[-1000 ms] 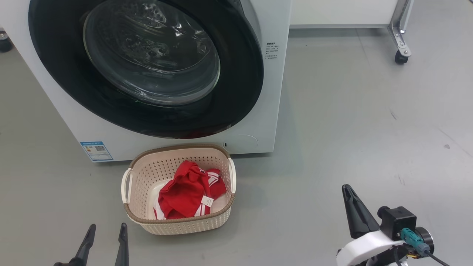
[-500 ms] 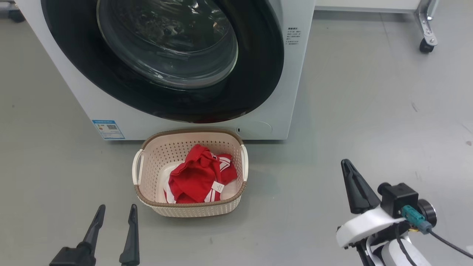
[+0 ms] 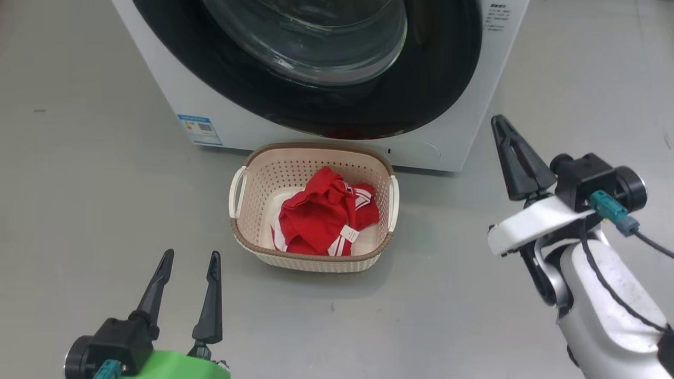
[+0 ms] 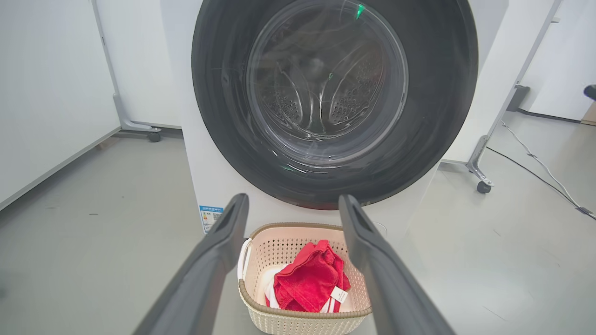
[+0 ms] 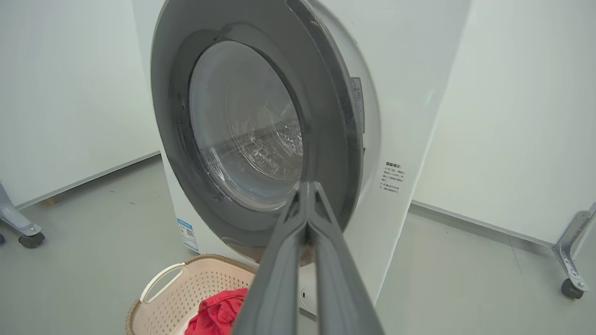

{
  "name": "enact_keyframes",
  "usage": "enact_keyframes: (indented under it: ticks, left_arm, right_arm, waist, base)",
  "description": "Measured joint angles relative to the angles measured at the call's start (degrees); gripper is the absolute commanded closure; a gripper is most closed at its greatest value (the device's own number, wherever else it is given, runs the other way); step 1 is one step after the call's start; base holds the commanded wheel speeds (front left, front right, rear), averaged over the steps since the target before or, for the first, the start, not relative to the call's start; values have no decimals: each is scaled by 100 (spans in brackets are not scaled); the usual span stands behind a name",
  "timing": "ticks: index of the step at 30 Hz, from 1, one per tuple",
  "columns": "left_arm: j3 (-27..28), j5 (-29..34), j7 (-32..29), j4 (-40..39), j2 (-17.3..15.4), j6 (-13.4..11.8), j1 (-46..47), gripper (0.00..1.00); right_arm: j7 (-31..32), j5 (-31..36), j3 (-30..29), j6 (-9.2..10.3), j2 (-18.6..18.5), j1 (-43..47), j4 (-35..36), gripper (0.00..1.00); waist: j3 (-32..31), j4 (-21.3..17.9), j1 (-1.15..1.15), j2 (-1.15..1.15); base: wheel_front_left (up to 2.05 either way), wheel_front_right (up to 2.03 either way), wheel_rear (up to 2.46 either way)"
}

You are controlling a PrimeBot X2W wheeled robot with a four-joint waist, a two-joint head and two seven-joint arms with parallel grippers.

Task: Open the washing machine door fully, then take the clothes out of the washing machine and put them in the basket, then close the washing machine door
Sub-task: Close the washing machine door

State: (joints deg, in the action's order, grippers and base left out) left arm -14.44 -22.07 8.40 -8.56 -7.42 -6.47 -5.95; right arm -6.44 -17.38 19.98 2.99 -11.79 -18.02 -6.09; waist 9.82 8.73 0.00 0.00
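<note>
Scene: grey floor point(image 3: 79, 184), white panels behind, a castered frame leg point(image 4: 479, 181) to the right of the machine.
Washing machine point(image 4: 209, 177): white front-loader standing on the floor; blue sticker point(image 3: 199, 129) low on its front left corner, small printed text point(image 5: 393, 179) on the front, right of the door.
Washing machine door point(image 4: 326, 83): glossy black rim w/ bulging clear glass; looks slightly ajar, with a gap at its right edge. Perforated steel drum visible thru the glass.
Basket point(image 3: 310, 260): cream, perforated, brown rim, white side handles. On the floor just in front of the machine, below the door's lower edge; upright.
Clothes: red garment point(image 3: 321, 216) w/ white stripes + white tag, bunched inside the basket, below rim level.
Left gripper point(image 3: 191, 254): fingers spread wide, nothing between them. Low in the head view, near the basket's front left corner but apart from it; fingers point toward basket + door.
Right gripper point(image 3: 499, 121): fingers pressed together, holding nothing. To the right of the basket, well clear of it; tip near the machine's lower right corner, not touching in the head view.
</note>
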Motion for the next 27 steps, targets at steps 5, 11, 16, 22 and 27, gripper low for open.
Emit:
enact_keyframes:
  ticks: [5, 11, 16, 22, 27]
  left_arm:
    - [-49, 0, 27, -14, 78, 30, 174, 0]
    - [-57, -3, 125, 51, 137, 81, 435, 0]
    - [-73, -9, 136, 116, 163, 123, 545, 0]
    - [-196, -9, 185, 202, 244, 175, 691, 0]
    - [-237, -10, 234, 257, 269, 204, 793, 0]
  right_arm:
    - [147, 40, -46, -84, -114, -610, -155, 100]
    - [321, 100, -63, -245, -238, -1384, -461, 100]
    - [438, 100, -88, -311, -241, -1941, -695, 100]
    - [564, 79, -205, -390, -249, -2345, -1029, 100]
    - [615, 76, -339, -391, -332, -2627, -1322, 100]
  waist:
    - [227, 286, 0, 0]
    - [514, 646, 0, 0]
    - [684, 819, 0, 0]
    - [844, 963, 0, 0]
    - [966, 1060, 0, 0]
  base:
    - [0, 0, 0]
    - [0, 0, 0]
    - [0, 0, 0]
    - [0, 0, 0]
    - [0, 0, 0]
